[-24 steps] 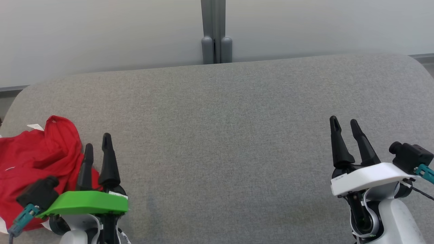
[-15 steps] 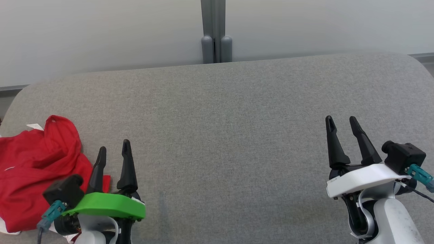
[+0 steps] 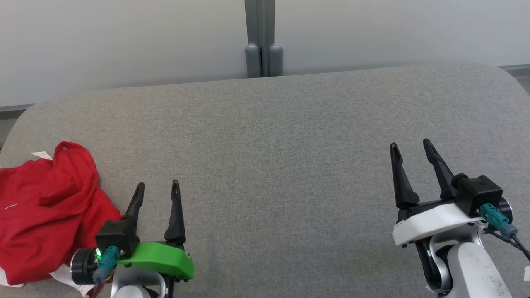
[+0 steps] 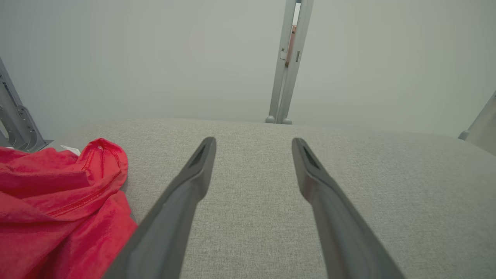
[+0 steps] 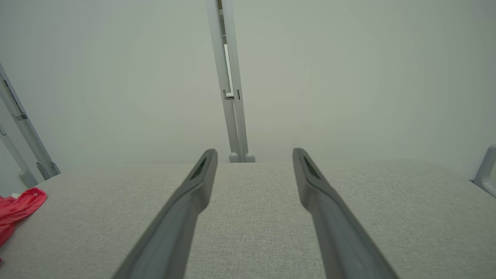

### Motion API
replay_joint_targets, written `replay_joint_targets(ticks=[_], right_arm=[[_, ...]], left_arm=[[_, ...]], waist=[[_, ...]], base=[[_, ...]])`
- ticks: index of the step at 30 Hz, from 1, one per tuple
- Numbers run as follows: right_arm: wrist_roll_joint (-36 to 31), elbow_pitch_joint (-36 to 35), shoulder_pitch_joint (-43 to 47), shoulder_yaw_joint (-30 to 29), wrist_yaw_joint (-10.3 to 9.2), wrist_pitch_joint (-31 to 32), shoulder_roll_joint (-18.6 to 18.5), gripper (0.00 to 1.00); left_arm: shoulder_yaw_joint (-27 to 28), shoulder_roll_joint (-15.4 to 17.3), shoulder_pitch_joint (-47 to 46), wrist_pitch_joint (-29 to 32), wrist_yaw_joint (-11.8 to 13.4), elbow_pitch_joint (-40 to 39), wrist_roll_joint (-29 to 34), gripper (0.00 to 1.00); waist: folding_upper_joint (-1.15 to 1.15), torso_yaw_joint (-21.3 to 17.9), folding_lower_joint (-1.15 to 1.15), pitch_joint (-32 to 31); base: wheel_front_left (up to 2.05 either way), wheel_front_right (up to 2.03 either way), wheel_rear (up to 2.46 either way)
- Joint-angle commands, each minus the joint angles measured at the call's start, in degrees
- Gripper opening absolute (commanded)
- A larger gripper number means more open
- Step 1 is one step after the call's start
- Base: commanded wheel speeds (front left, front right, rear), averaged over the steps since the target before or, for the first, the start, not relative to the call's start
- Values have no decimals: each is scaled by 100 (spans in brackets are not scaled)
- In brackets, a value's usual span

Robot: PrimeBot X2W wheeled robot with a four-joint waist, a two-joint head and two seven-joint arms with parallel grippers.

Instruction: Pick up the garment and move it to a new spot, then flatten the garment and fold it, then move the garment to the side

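The left end effector [image 3: 158, 183] is hovering, spread and empty, just beside the crumpled red garment [image 3: 37, 215] lying on the counter [image 3: 269, 145]; the right end effector [image 3: 410, 143], likewise spread, is hovering well apart from it.

A wide surface covered in grey woven fabric [image 3: 273, 165] spreads across the head view, its far corners rounded. Behind it stands a pale, matte panelled wall [image 3: 124, 41], split by a grey vertical post [image 3: 259, 25] whose foot ends in two rounded caps [image 3: 252, 58] just past the surface's far edge. In the left wrist view a slanted metal bracket [image 4: 15, 120] leans at the left edge; in the right wrist view a white curved rail [image 5: 486, 166] shows far right
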Motion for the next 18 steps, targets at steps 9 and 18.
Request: replay_joint_targets(ticks=[9, 18], right_arm=[[-542, -79, -10, 119, 14, -179, -32, 100], [-640, -229, 55, 161, 10, -295, -35, 100]], left_arm=[[-477, 186, -197, -169, 501, -64, 345, 100], [-238, 33, -38, -287, 428, -282, 372, 100]], waist=[[0, -5, 0, -16], [0, 14, 0, 12]], base=[[0, 0, 0], [0, 0, 0]])
